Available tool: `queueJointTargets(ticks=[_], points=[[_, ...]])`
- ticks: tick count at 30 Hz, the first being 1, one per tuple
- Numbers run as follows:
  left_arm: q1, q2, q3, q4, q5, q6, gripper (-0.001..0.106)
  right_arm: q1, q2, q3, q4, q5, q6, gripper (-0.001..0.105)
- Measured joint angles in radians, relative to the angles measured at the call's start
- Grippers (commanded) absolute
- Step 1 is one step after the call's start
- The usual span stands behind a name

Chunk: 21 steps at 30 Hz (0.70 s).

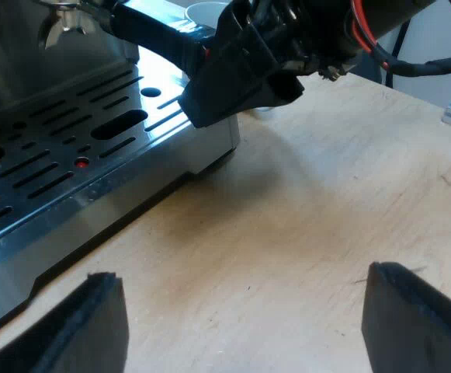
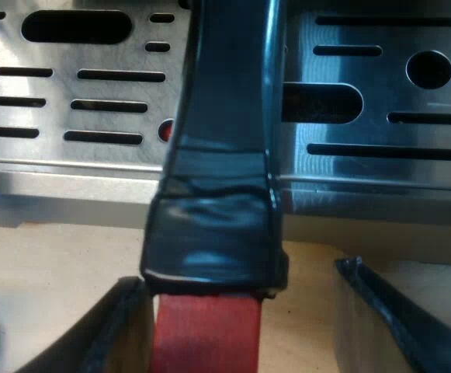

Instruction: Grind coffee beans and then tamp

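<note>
The left end effector hovers over bare bench just beside the espresso machine, its fingers wide apart and holding nothing. The holder sits at the machine's front, above the slotted drip tray. The right end effector is at its handle — the dark grip and the red end lie between the two fingers, one finger just beside the red end, the other standing off with a gap — so they are apart, not clamped. A white mug stands beyond the handle
</note>
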Motion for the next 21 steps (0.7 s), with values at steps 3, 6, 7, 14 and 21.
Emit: queueJointTargets(ticks=[3,6,7,14,21], points=[[0.000,0.000,0.000,0.000,0.000,0.000,0.065,0.000,0.000,0.000,0.000,0.000,0.000,0.050],[0.000,0.000,0.000,0.000,0.000,0.000,0.065,0.000,0.000,0.000,0.000,0.000,0.000,0.035],[0.000,0.000,0.000,0.000,0.000,0.000,0.065,0.000,0.000,0.000,0.000,0.000,0.000,0.034],[0.000,0.000,0.000,0.000,0.000,0.000,0.065,-0.004,0.000,0.000,0.017,0.012,0.007,0.004],[0.000,0.000,0.000,0.000,0.000,0.000,0.065,-0.004,0.000,0.000,0.017,0.015,0.007,0.000]])
